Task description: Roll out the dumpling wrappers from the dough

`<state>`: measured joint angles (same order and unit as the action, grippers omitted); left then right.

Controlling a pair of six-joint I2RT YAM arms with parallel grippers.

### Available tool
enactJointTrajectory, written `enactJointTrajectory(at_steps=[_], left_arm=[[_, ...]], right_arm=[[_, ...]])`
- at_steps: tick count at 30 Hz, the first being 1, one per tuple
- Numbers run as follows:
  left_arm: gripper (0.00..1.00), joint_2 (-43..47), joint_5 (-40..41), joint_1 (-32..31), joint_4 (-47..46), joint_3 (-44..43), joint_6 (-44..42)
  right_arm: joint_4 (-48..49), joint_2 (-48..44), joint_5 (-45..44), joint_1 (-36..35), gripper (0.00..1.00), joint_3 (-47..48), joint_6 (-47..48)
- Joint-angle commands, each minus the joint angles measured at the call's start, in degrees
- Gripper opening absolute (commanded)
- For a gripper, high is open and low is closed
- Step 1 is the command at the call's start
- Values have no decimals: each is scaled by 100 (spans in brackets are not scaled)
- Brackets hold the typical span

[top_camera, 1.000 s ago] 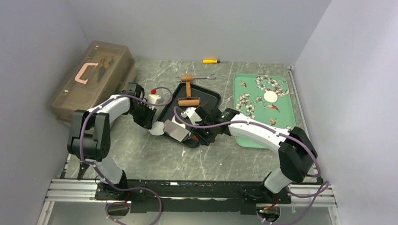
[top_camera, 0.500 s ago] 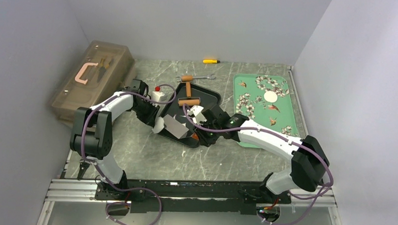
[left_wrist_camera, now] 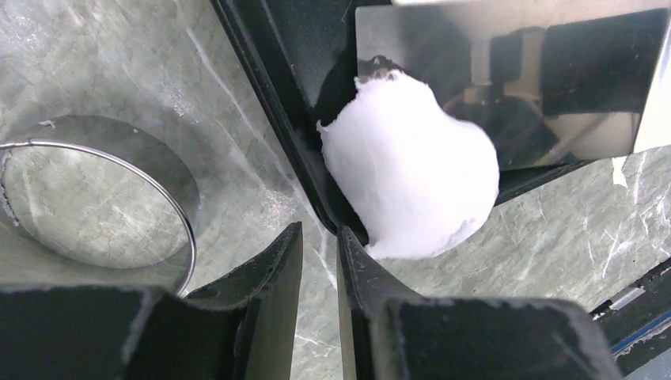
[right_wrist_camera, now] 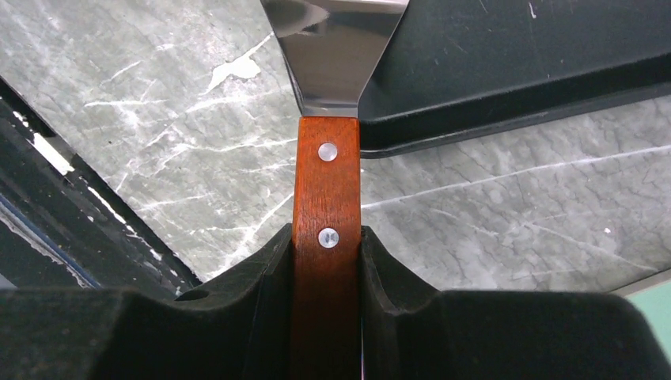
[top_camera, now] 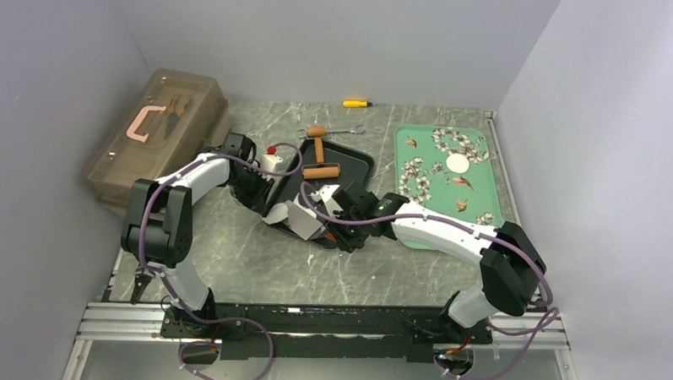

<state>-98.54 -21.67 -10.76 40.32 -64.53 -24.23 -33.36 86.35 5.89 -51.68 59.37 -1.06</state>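
Note:
The dough [left_wrist_camera: 411,170] is a soft white lump lying across the black tray's left rim [left_wrist_camera: 277,79], against the scraper's shiny metal blade [left_wrist_camera: 506,79]. My left gripper [left_wrist_camera: 319,237] is nearly shut with nothing between its jaws. Its right finger [left_wrist_camera: 356,261] touches the dough's near edge. In the top view the dough shows beside the left gripper [top_camera: 263,200]. My right gripper [right_wrist_camera: 326,237] is shut on the scraper's wooden handle [right_wrist_camera: 326,190], and its blade [right_wrist_camera: 336,47] reaches over the tray's corner. One round white wrapper [top_camera: 457,164] lies on the green tray [top_camera: 425,218].
The metal ring cutter [left_wrist_camera: 95,206] stands on the marble left of the left gripper. The brown wooden roller [top_camera: 318,156] lies at the black tray's [top_camera: 355,161] far end. A brown toolbox [top_camera: 158,133], a wrench [top_camera: 339,131] and a yellow item [top_camera: 356,103] lie beyond.
My left gripper has moved only slightly, and the dough is still at the tray's left rim. The scraper blade has shifted slightly.

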Motion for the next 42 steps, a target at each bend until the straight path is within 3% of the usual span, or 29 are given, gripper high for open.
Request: enactJointTrajectory(at_steps=[1,8,14,23,28,42], left_arm=[[27,-57,-281,-98,-104,-202,69],[27,-95,-315,-155,-105,-185,73],[27,22,-271,-207,-105,-181,59],[28,45,-192,-207,-92,-414,65],[27,-55,-343,-207,-46,-411,82],[28,-127,-433,-224,39,-541,52]], right_arm=[[95,44,-176,-279,0,319,53],[841,33,84,-314,0,201,-181],[631,198,-867,-238,0,405,-549],[1099,57,128,-247,0,75,-195],[723,117,26,-322,0,197,52],[942,83,340,-220,0,192,115]])
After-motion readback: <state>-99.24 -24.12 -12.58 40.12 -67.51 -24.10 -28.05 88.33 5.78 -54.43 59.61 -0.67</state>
